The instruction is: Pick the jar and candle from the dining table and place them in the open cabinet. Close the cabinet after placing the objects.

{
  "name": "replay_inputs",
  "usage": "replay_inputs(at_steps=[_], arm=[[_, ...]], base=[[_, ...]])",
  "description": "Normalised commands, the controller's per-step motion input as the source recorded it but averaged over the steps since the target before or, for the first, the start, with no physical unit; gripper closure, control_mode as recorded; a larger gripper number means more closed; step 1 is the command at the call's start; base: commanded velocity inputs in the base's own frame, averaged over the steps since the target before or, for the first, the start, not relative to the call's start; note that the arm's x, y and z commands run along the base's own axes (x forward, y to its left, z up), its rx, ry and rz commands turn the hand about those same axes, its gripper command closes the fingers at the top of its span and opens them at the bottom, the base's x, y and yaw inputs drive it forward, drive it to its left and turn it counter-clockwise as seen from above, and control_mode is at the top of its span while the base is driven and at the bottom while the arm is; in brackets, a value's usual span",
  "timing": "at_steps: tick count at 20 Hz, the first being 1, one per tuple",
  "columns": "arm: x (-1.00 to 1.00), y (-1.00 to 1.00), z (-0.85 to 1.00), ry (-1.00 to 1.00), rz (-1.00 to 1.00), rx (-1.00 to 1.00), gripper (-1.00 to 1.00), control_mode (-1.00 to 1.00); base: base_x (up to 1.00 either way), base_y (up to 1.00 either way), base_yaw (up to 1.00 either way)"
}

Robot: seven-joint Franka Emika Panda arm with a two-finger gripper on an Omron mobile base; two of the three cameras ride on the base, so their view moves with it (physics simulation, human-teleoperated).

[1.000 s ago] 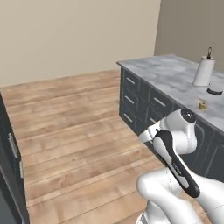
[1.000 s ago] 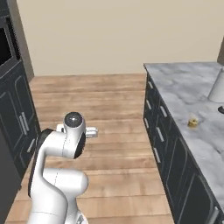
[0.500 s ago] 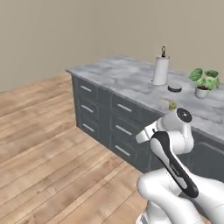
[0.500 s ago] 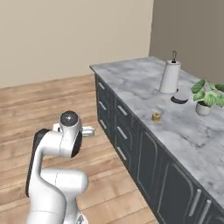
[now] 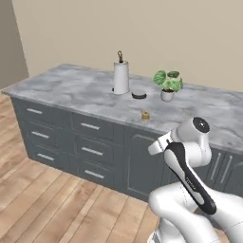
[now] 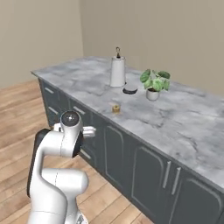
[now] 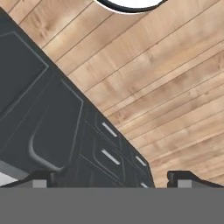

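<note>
1. Well, the hand (image 7: 112, 177) is tucked by the arm's elbow, fingers spread as wide as they go and holding nothing; it looks down at the wooden floor (image 7: 175, 87) and the dark drawers (image 7: 109, 155).

2. On the counter (image 6: 183, 127) the candle (image 6: 116, 109) sits as a tiny tan stub near the front edge, standing upright with its long axis vertical.

3. Behind it, toward 12 o'clock on the counter, stand the paper roll (image 6: 117, 71), a small dark disc (image 6: 129, 91) and the plant (image 6: 153, 83). The disc lies between the roll and the plant.

4. I can't pick out the jar anywhere on the counter from where I stand, nor the cabinet.

5. From the left base view the candle (image 5: 145, 115) lies away from the arm's elbow (image 5: 199, 126), at about 9 o'clock; from the right base view it lies at about 3 o'clock from the elbow.

6. The relation that matters, I'd judge: the candle is below and forward of the hand, which now points at the floor, so the hand must move over the counter edge and turn down over the stub.

7. With such a small thing, the fingers would need to come down straight on either side of it.
</note>
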Motion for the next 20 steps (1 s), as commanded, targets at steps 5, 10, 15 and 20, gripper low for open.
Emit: replay_inputs(at_steps=[5, 10, 15, 20], arm=[[0.0, 0.0, 0.0, 0.0, 0.0, 0.0, -1.0, 1.0], [0.0, 0.0, 0.0, 0.0, 0.0, 0.0, -1.0, 1.0], [0.0, 0.0, 0.0, 0.0, 0.0, 0.0, -1.0, 1.0], [0.0, 0.0, 0.0, 0.0, 0.0, 0.0, -1.0, 1.0]], base=[[0.16, 0.51, -0.49], [0.22, 0.56, -0.44], [0.21, 0.61, -0.41], [0.25, 0.6, -0.35]])
